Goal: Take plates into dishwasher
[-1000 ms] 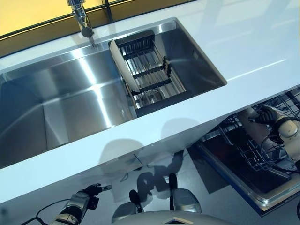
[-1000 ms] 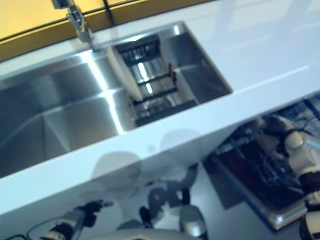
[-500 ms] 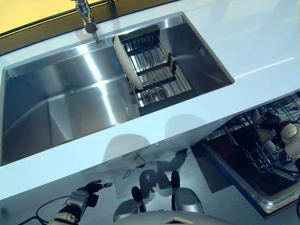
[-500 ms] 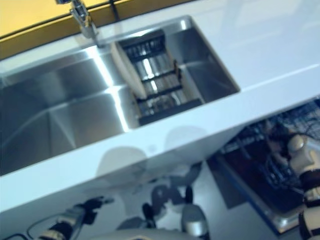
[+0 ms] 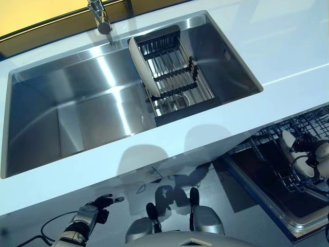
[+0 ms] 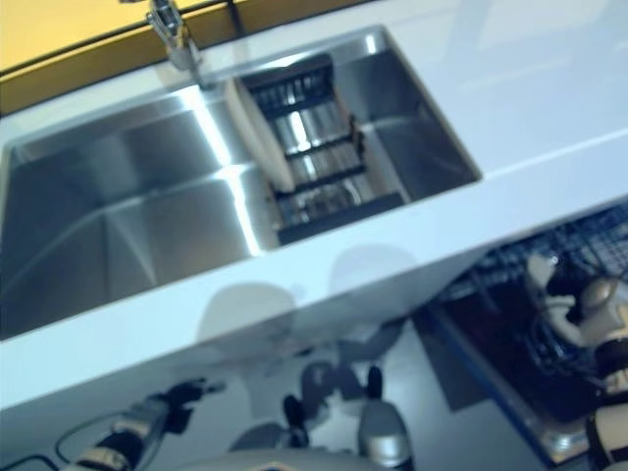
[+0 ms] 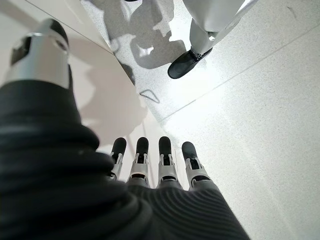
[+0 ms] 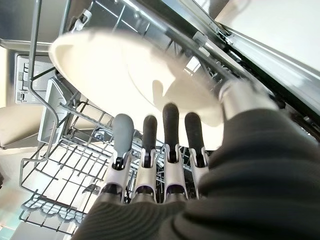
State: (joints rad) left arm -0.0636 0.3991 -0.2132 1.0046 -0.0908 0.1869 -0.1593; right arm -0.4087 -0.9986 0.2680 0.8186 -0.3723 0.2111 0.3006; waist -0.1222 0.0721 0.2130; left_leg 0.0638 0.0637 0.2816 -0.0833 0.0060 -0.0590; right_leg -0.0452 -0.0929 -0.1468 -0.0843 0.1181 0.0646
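Note:
My right hand [image 8: 170,125] is opening on a white plate [image 8: 130,70], fingers against one face and the thumb at its rim. The plate is on edge inside the wire dishwasher rack [image 8: 65,150]. From the head the plate [image 5: 286,144] and right hand [image 5: 313,152] show at the lower right, under the counter edge. A second white plate [image 5: 138,64] stands upright in the black drying rack [image 5: 177,77] in the sink. My left hand [image 5: 92,210] hangs low at the bottom left, open, its fingers [image 7: 165,170] straight above the floor.
The steel sink [image 5: 61,113] with its faucet [image 5: 100,15] is set in a white countertop [image 5: 288,46]. The dishwasher's open door [image 5: 267,180] and pulled-out rack [image 5: 313,116] lie below the counter on the right.
The camera has shifted slightly. My right hand has gone lower with the plate, deeper into the dishwasher rack. The left hand has stayed where it was.

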